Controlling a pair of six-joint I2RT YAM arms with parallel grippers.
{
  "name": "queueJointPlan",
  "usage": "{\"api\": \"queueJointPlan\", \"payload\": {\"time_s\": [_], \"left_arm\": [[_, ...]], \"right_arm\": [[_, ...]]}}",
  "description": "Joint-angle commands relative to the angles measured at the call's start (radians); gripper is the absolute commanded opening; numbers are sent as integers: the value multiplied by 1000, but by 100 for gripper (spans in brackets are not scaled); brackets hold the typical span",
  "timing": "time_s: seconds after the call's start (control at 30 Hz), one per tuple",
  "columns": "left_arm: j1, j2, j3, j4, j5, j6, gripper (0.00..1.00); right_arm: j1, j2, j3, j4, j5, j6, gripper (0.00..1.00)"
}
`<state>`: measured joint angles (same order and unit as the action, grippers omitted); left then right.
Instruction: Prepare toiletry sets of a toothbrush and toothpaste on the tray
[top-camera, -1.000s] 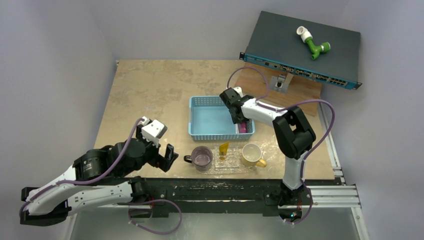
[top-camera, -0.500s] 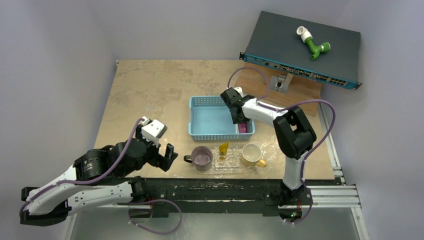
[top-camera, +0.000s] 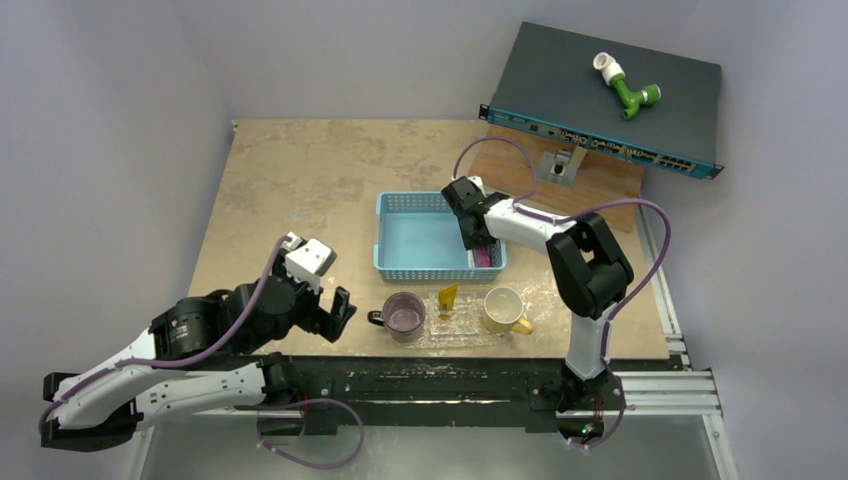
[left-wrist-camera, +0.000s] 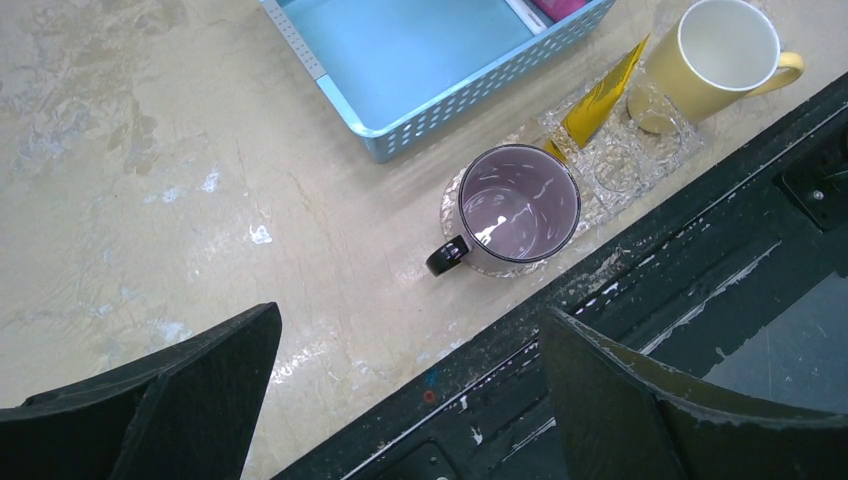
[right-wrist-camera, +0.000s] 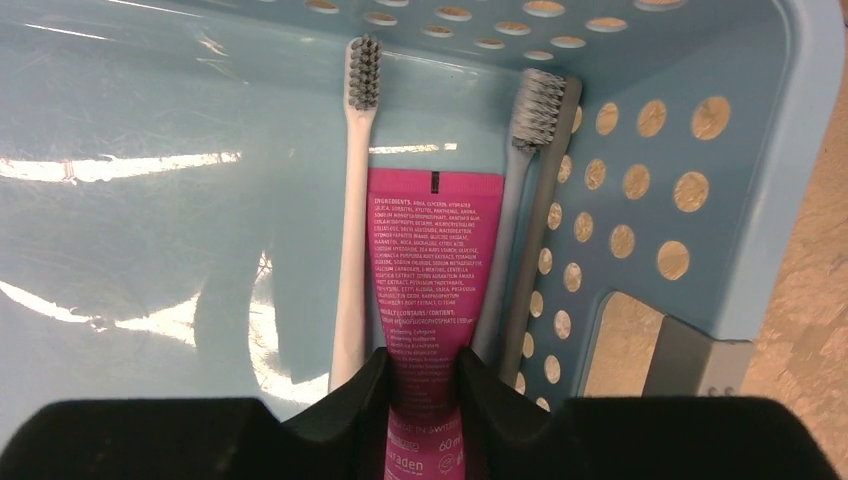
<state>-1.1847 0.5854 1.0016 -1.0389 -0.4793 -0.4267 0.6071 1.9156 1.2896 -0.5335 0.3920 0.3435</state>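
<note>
Left claw (left-wrist-camera: 410, 330) first: its two black fingers stand wide apart with nothing between them, hovering over the bare tabletop at about 9 o'clock from the translucent purple mug (left-wrist-camera: 520, 205). Against the overhead view of a second ago it has drifted only a hair, so I read that arm as parked. The purple mug sits on the 9 o'clock end of the flat clear glittery oblong tray (left-wrist-camera: 612, 172). The yellow-orange toothpaste tube (left-wrist-camera: 597, 95) lies slanted across the tray's middle, and the pale yellow mug (left-wrist-camera: 715, 55) takes the 3 o'clock end. I can find no toothbrush on the tray. At 12 o'clock from the tray, the light-blue perforated plastic basket (top-camera: 425, 203) has slid a touch toward 9 o'clock over the last second, and that is the one real change. I put it down to the right claw (right-wrist-camera: 422, 365), which reaches into the basket's 4 o'clock corner with its fingers closing onto the cap end of the pink-magenta toothpaste tube (right-wrist-camera: 430, 260). The tube lies flat on the basket floor. A thin white toothbrush (right-wrist-camera: 352, 220) lies against its 9 o'clock side, and two thin grey toothbrushes (right-wrist-camera: 520, 250) are squeezed between its 3 o'clock side and the basket wall. My judgement is that the grip is almost made and the second tube is almost ready to come out, but the shifting basket suggests the fingers are dragging on the floor or wall. I would lift straight up, and both sets would then need brushes.
</note>
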Motion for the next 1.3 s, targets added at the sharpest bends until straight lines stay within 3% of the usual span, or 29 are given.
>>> {"api": "queueJointPlan", "payload": {"time_s": [0.0, 0.13, 0.23, 0.9, 1.27], "left_arm": [[3, 12, -1, 2, -20, -6, 100], [4, 20, -1, 0, -23, -5, 100], [5, 22, -1, -1, -27, -4, 100], [5, -17, 3, 25, -41, -16, 100], [5, -13, 2, 155, 68, -33, 100]], "right_arm": [[10, 23, -27, 33, -89, 11, 22], [10, 11, -24, 31, -84, 12, 5], [12, -11, -19, 30, -76, 17, 0], [37, -349, -50, 147, -23, 25, 0], [189, -651, -156, 328, -53, 64, 0]]}}
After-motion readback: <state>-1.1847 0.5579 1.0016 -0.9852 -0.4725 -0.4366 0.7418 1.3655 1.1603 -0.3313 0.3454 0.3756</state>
